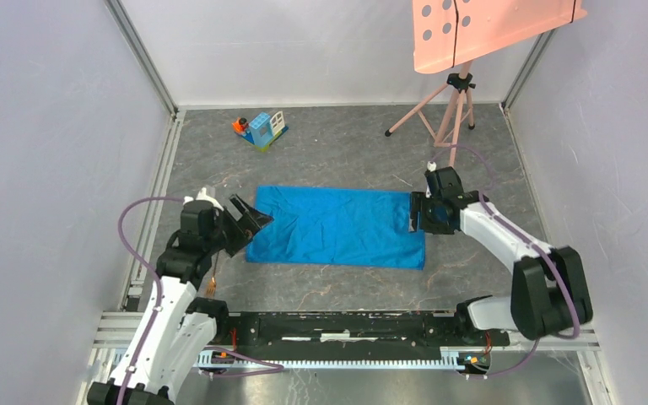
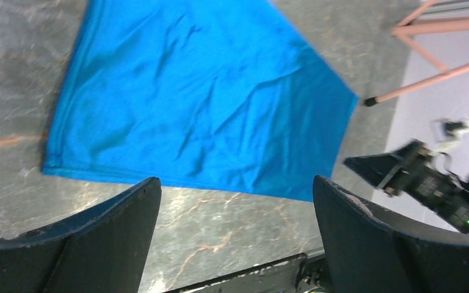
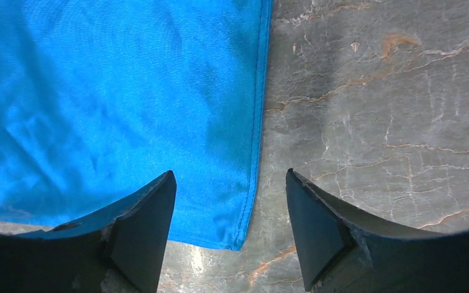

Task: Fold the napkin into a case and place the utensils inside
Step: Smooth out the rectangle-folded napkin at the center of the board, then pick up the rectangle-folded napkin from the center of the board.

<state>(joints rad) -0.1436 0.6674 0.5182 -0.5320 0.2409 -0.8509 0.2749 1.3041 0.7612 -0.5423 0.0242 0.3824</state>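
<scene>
The left arm (image 1: 164,310) and right arm (image 1: 498,229) had white shells between bulky black joints, each trailing a thin lilac cable (image 1: 121,226). The left hand (image 1: 251,218) and right hand (image 1: 412,218) were matte black, with broad wedge-shaped fingers (image 3: 140,235).

A grey marbled tabletop (image 1: 346,152), veined in white and rust, fills an enclosure of pale, plain walls: one on the left (image 1: 51,126), one at the far side (image 1: 304,42) and one on the right (image 1: 616,126). Aluminium posts (image 1: 143,55) mark the far corners. At far right a pink tripod (image 1: 456,114) stands on the tabletop under a tilted pink panel (image 1: 489,29) with dark round holes. A small blue-and-white toy block house (image 1: 266,129) sits at far left-centre. Lighting is even and soft.
</scene>
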